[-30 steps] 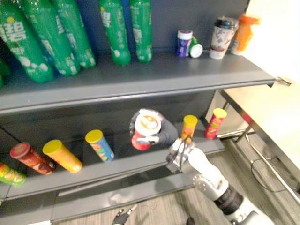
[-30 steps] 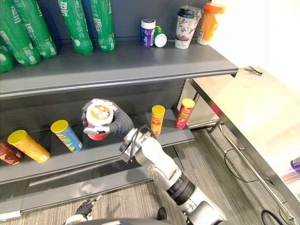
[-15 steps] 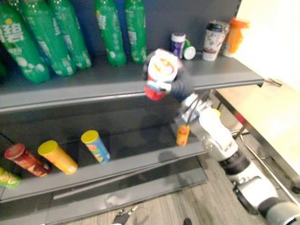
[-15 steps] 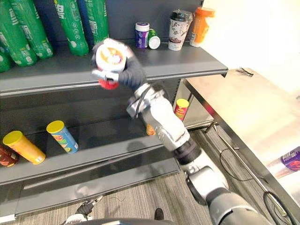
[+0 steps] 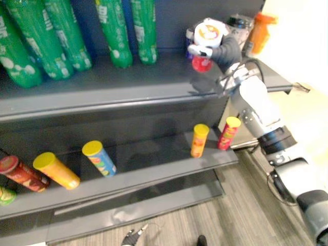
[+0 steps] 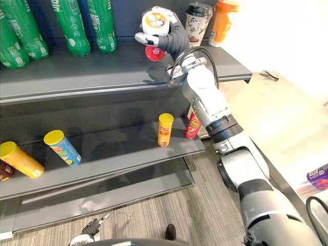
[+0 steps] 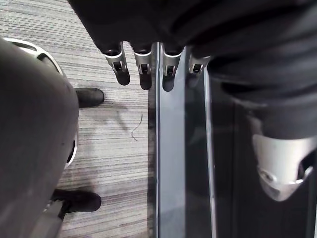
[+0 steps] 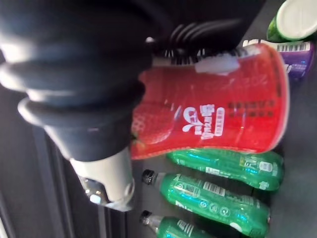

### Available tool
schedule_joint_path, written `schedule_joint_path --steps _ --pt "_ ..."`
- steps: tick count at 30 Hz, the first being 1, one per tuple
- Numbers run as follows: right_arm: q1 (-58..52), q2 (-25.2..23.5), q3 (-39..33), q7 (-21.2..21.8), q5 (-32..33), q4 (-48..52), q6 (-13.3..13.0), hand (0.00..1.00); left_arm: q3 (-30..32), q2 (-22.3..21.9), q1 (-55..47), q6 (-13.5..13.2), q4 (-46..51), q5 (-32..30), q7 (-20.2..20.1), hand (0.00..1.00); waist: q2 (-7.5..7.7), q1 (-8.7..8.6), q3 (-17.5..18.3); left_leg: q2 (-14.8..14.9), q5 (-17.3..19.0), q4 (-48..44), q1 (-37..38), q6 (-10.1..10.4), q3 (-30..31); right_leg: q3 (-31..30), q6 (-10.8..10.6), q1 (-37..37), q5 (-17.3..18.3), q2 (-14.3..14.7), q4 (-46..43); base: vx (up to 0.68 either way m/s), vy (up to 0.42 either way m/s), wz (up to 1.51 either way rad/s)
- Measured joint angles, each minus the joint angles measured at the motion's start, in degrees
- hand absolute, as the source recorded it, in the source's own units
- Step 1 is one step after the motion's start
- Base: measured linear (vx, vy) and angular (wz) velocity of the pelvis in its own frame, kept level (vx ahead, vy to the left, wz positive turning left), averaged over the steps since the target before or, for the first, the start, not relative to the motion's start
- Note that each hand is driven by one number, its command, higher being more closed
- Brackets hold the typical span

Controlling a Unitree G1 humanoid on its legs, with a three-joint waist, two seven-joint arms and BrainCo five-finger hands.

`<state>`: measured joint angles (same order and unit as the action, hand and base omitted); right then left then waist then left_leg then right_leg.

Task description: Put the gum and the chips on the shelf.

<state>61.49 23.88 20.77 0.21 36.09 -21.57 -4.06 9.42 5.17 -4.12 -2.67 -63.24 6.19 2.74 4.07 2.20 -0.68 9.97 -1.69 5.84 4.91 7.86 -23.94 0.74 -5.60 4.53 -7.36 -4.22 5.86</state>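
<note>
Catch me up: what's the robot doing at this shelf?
The right hand has its fingers curled round a red plastic cup with a white lid, holding it tilted over the grey metal upper shelf, right of the tall green bottles; it looks not yet set down. On the lower shelf, tube-shaped chip cans stand and lie. The left hand hangs open, low by the floor.

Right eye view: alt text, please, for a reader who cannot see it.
The robot's right hand holds a red tapered tub with a white lid at the grey metal top shelf, right of green plastic bottles. Cylindrical chip cans stand and lie on the lower shelf.
</note>
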Motion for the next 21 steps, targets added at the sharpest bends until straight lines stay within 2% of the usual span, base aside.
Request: schedule_joint_path --steps 10,21 --pt "1.28 0.12 -0.04 0.51 -0.22 -5.57 2.57 1.00 -0.13 0.08 0.56 -0.61 0.55 0.38 -1.18 0.00 0.05 0.19 -1.90 0.04 -0.04 -0.08 -0.86 0.15 -0.25 -0.24 -0.01 0.99 0.00 0.30 0.08 0.00 -0.008 -0.01" --pt "2.98 -0.79 -2.92 0.76 -2.35 -8.51 2.65 1.00 -0.14 0.01 1.35 -1.03 0.71 0.40 -1.27 0.00 -0.21 0.47 -3.86 0.67 -0.05 -0.30 -0.86 0.39 -0.61 -0.63 0.56 1.14 -0.63 0.78 0.14 0.01 -0.005 -0.02"
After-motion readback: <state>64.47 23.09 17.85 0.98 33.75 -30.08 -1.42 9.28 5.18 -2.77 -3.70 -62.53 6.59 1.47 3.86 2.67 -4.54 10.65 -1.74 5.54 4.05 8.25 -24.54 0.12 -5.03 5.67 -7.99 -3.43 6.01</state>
